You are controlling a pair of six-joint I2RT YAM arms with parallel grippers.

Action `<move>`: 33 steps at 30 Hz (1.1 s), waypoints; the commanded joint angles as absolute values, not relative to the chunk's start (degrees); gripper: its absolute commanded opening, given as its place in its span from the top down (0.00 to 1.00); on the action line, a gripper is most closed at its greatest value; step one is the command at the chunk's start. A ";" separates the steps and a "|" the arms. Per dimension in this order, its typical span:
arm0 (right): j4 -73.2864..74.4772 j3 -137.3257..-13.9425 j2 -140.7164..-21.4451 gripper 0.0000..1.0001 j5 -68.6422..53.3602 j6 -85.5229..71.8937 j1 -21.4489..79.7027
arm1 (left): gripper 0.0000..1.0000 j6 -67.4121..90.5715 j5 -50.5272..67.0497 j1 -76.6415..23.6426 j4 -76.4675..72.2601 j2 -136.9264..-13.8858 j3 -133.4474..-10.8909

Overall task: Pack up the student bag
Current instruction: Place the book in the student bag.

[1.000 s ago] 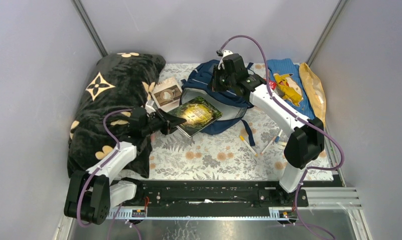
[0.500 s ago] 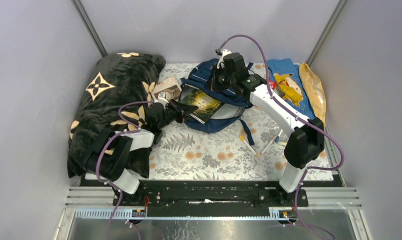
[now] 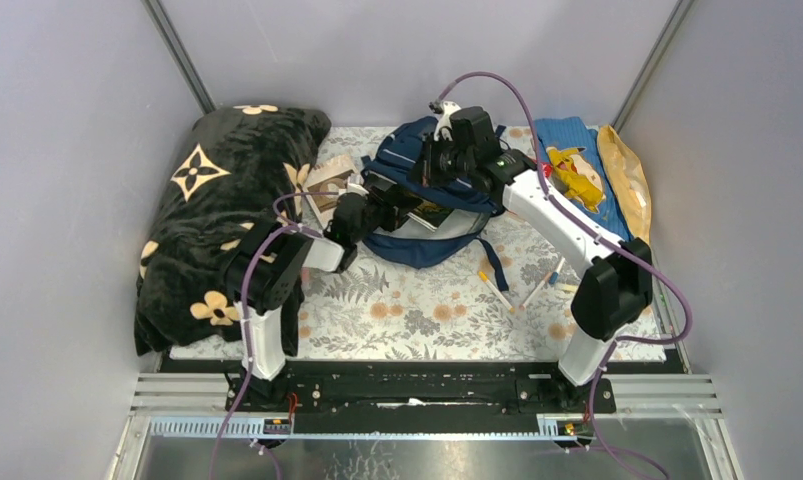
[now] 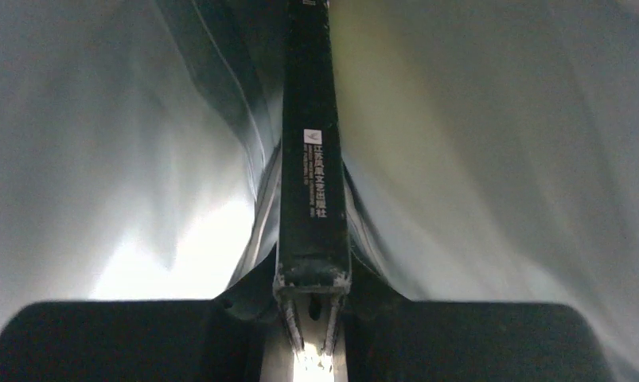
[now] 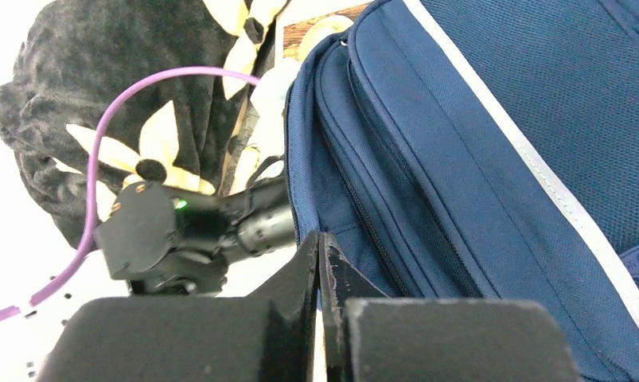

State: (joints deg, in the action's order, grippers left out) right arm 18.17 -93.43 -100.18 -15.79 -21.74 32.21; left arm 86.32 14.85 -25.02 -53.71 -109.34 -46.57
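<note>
The navy student bag (image 3: 422,243) lies at the back of the table with its mouth held open. My left gripper (image 3: 385,198) is shut on a dark book (image 3: 435,213) and has it pushed end-first into that mouth. In the left wrist view the book's spine (image 4: 312,159) runs ahead of the gripper (image 4: 312,318) between the pale lining walls. My right gripper (image 3: 440,165) sits over the bag's top. In the right wrist view its jaws (image 5: 320,251) are pinched shut on the blue rim of the bag (image 5: 475,159).
A black blanket with tan flowers (image 3: 227,190) fills the left side. A small wooden box (image 3: 329,186) sits between it and the bag. Loose pens (image 3: 497,290) lie on the floral mat, and a light-blue cloth (image 3: 572,170) and a tan pouch (image 3: 627,180) lie at the back right.
My left arm has reached forward and to the right, carrying the book from in front of the bag into its opening. The right gripper has stayed on the rim.
</note>
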 commanded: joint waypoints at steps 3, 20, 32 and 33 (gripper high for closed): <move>15.69 -93.35 -94.06 1.00 -20.31 -21.27 32.68 | 1.00 85.50 8.00 -25.48 -71.48 -119.16 -55.32; 14.46 -90.12 -93.16 1.00 -17.77 -23.45 32.65 | 0.02 81.93 11.29 -27.07 -56.93 -118.32 -59.26; 13.18 -87.90 -92.35 1.00 -14.02 -24.21 32.62 | 0.01 75.18 12.16 -27.33 -30.61 -107.54 -58.72; 13.13 -87.84 -92.37 1.00 -13.65 -24.36 32.63 | 0.01 74.03 12.40 -27.37 -28.02 -106.92 -59.06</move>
